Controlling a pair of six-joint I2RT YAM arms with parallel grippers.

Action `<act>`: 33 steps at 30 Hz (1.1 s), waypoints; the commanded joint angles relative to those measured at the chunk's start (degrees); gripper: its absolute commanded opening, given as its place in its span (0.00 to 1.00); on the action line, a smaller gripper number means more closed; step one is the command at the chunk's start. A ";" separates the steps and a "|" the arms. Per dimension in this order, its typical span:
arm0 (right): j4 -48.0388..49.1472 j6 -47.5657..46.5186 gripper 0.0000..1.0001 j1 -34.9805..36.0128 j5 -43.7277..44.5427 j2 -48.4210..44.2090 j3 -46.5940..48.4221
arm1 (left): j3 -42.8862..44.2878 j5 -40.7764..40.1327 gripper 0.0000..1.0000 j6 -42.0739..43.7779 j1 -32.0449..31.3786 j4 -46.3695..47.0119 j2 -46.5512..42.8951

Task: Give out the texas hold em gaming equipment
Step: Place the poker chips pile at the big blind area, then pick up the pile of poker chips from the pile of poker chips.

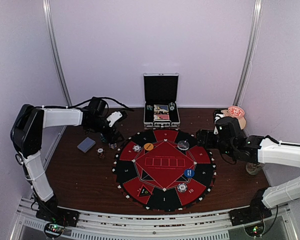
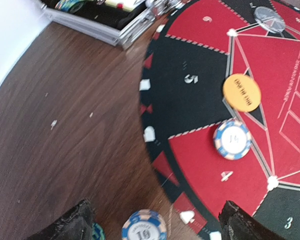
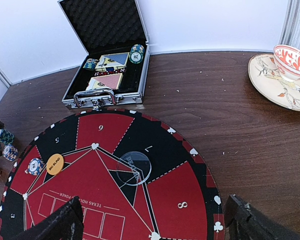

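Standing wide open in the lower part of the left wrist view, your left jaws are gripping nothing. A stack of blue-and-white chips (image 2: 144,226) is standing on the worktop (image 2: 65,125) between them, just off the edge of the round mat (image 2: 190,100). Your right jaws are also hanging wide open and empty, hovering over the red-and-black mat with only felt beneath them.

Moving outward, you are looking at a job that I am judging as partly done. Two chips are sitting in seat segments on the mat. One is at its upper left (image 1: 136,148), just beside the orange disc (image 1: 148,146), and one is at its lower right (image 1: 182,188). Three marker discs are lying there: the orange one, a dark see-through one (image 1: 183,145) near the top, and a blue one (image 1: 189,173) at the right. The remaining segments are showing no chips, and no cards are lying on the mat, so most of the dealing out is waiting for you.

Off the mat, three chip piles (image 3: 5,136) are showing at the left edge of the right wrist view, probably including the one under your left jaws. I cannot tell how many chips are in each. One grey-blue deck (image 1: 86,145) is lying on the worktop left of the mat. One open case (image 1: 161,107), at top centre, is holding two teal chip stacks (image 3: 136,53) and some card boxes.
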 commanded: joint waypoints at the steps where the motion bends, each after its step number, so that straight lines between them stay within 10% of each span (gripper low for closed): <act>1: 0.86 -0.80 0.99 -0.34 0.01 0.10 -0.59 | -0.63 0.80 0.90 1.84 2.44 -1.95 -0.18; 33: 0.86 -0.78 0.99 -0.34 -0.16 -0.23 -0.67 | -1.67 -5.72 0.75 2.98 2.97 -1.30 4.65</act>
